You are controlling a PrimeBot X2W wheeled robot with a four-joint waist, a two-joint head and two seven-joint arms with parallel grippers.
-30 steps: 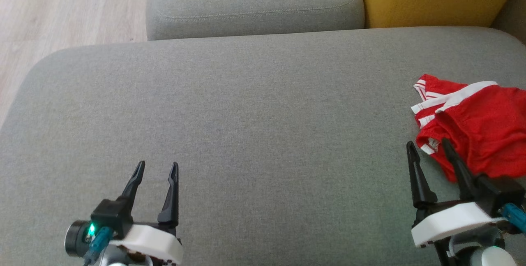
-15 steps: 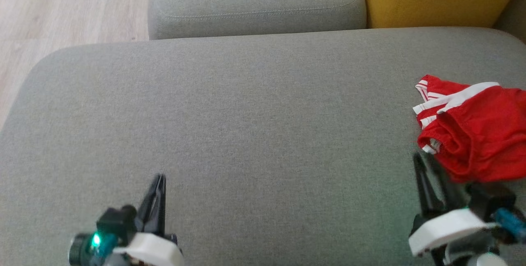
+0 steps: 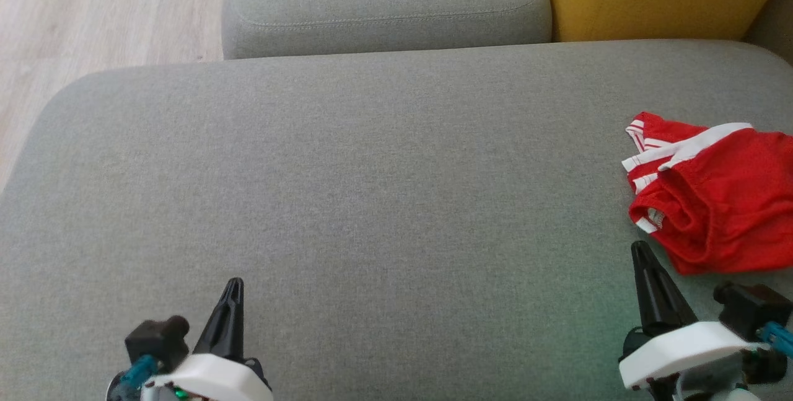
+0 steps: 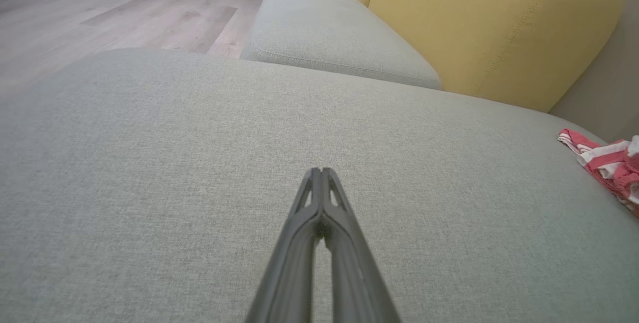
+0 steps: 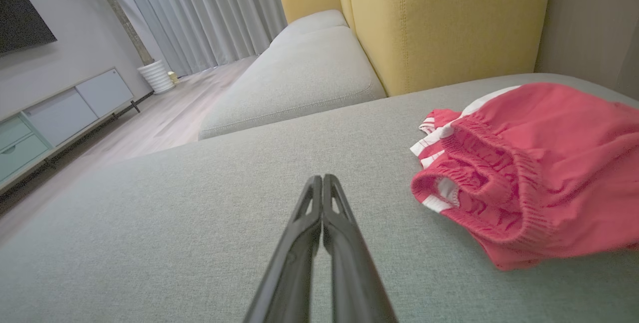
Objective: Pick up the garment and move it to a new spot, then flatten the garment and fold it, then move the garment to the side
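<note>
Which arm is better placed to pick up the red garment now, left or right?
Right. The right gripper is close beside the garment, at the right of the cushion. The left gripper is far from it. Both are shut, so the right one would likely need to open first.

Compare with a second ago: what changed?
The left gripper and right gripper both went from open to shut, gripping nothing, and drew back toward the head view's bottom edge. The red garment stayed crumpled on the seat cushion, unheld.
</note>
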